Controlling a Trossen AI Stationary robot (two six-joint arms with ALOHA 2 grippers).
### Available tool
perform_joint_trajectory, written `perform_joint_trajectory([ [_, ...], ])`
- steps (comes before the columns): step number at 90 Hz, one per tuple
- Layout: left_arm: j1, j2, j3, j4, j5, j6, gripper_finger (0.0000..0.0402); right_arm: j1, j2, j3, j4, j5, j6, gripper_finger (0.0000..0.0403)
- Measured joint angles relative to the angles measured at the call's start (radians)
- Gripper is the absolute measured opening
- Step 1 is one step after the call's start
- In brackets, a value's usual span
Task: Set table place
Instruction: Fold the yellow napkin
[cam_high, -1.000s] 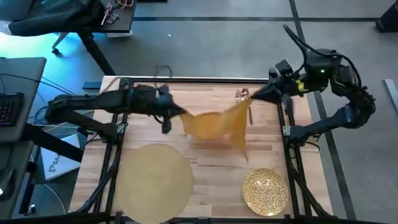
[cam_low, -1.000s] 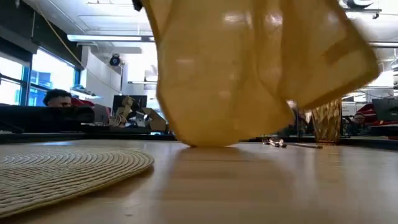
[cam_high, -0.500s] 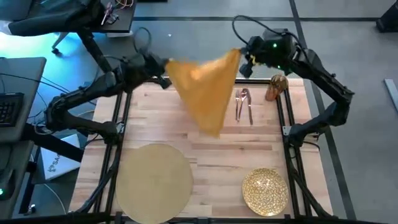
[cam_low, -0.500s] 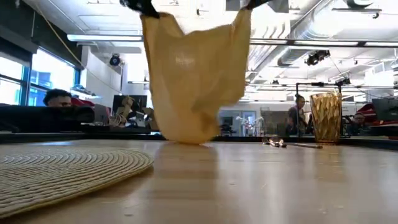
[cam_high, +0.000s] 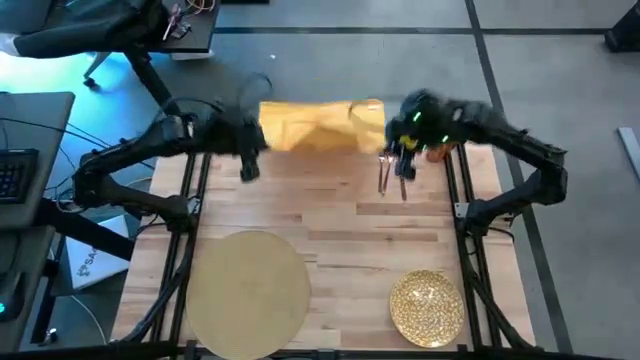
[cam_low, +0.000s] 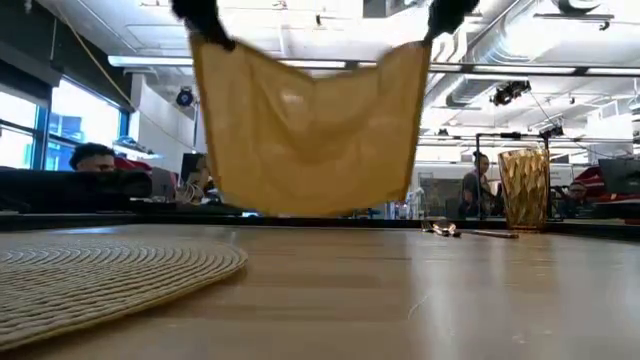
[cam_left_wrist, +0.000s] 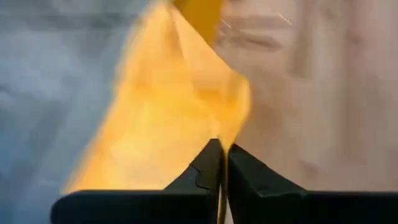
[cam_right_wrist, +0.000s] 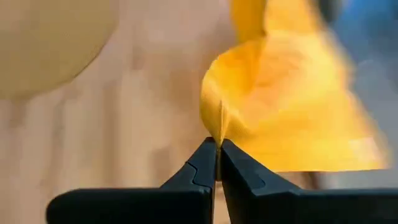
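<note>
- High view: the left gripper and the right gripper each pinch one top corner of the napkin, which hangs stretched between them over the far edge of the table. Half a second ago the cloth drooped in a narrow triangle; the grippers have since drawn apart, so it now spreads as a flat band. The placemat lies at the near left corner and the plate at the near right corner, well apart. The cutlery lies near the far right corner, with the glass just beside it, partly hidden by the right arm.
- Low view: the napkin hangs as a broad sheet, its lower edge clear of the tabletop. The placemat lies near the camera; the glass stands upright toward the far edge.
- Left wrist view: the fingers are closed narrowly on a fold of the napkin.
- Right wrist view: the fingers are likewise clamped on a corner of the napkin.
- Meaning for the task: the napkin appears opened out, ready to be laid flat; plate, cutlery and glass are not yet arranged on or around the placemat.
</note>
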Motion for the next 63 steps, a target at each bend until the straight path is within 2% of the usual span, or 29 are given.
perform_joint_trajectory([
  [7,-0.068,0.002,-0.133,0.03,0.032,-0.078,0.0,0.061,-0.022,-0.171,0.104,-0.014,0.038,0.0],
  [21,-0.226,0.006,-0.388,0.219,0.118,-0.3,0.0,0.182,-0.037,-0.486,0.339,-0.043,0.202,0.0],
  [37,-0.405,0.043,-0.567,0.403,0.147,-0.602,0.0,0.328,-0.024,-0.775,0.646,-0.093,0.499,0.0],
  [48,-0.503,0.058,-0.577,0.453,0.147,-0.72,0.0,0.443,-0.028,-0.846,0.687,-0.158,0.68,0.0],
  [63,-0.601,0.063,-0.554,0.471,0.142,-0.815,0.0,0.606,-0.03,-0.833,0.691,-0.205,0.786,0.0],
])
